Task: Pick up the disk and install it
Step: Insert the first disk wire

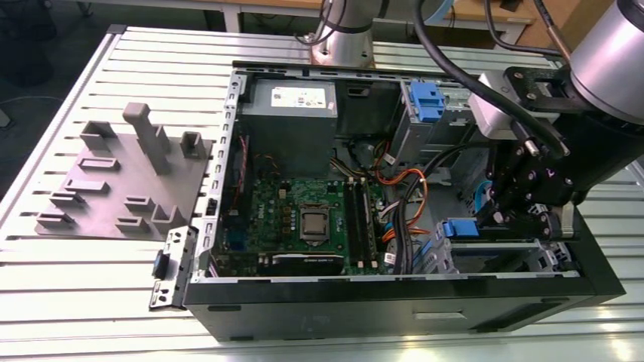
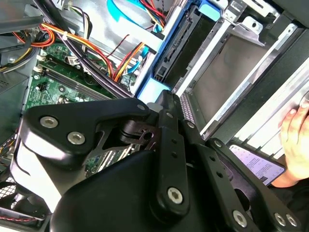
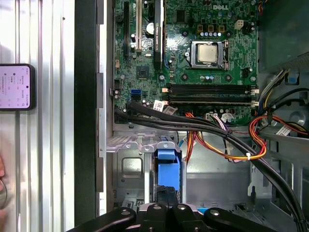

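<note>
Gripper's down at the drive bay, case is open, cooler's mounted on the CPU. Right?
Not quite. The gripper is down at the drive bay and the case is open, but no cooler is mounted: the first wrist view shows the CPU bare on the board.

- In the exterior view the light is bright and even and comes from overhead. The pale table [image 1: 71, 302] glares along the six o'clock edge.
- The computer case [image 1: 332, 313] is dim inside, darkest at four o'clock under the arm [image 1: 614, 60].
- The grey block [image 1: 121, 188] at nine o'clock casts short, soft shadows.
- In the second wrist view the black gripper [image 2: 165, 101] has a soft sheen on its bolts and deep shadow between its links.
- In the first wrist view a phone [image 3: 14, 87] screen glows, nearly washed out, and the circuit board [image 3: 193, 72] is evenly lit.
</note>
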Available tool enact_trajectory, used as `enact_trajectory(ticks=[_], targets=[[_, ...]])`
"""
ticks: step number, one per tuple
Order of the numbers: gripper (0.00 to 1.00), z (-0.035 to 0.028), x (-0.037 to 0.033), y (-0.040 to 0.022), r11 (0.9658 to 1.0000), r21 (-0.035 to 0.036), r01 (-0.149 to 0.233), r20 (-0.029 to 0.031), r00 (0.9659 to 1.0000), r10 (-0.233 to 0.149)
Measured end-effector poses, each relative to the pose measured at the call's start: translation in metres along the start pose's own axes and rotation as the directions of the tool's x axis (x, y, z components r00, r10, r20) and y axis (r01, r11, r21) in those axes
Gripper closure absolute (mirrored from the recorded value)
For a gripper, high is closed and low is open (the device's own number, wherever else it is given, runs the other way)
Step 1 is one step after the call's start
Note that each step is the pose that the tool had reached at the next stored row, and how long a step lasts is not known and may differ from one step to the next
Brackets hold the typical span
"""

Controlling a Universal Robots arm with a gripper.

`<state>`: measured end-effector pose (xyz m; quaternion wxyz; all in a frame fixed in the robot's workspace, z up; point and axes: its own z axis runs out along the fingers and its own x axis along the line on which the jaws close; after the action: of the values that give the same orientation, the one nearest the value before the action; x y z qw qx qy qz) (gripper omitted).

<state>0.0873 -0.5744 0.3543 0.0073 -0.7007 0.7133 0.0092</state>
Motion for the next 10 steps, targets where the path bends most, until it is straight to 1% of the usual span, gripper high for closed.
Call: enact_trajectory(ticks=[2, 4, 10], targets=[[0.89, 0.0000, 0.0000, -0.0005, 1.0000, 0.0000, 0.000, 0.0000, 1.0000, 0.000], [0.89, 0.0000, 0.0000, -0.0031, 1.0000, 0.0000, 0.000, 0.0000, 1.0000, 0.000], [0.89, 0.0002, -0.0003, -0.0181, 1.0000, -0.0012, 0.000, -0.0001, 1.0000, 0.000]])
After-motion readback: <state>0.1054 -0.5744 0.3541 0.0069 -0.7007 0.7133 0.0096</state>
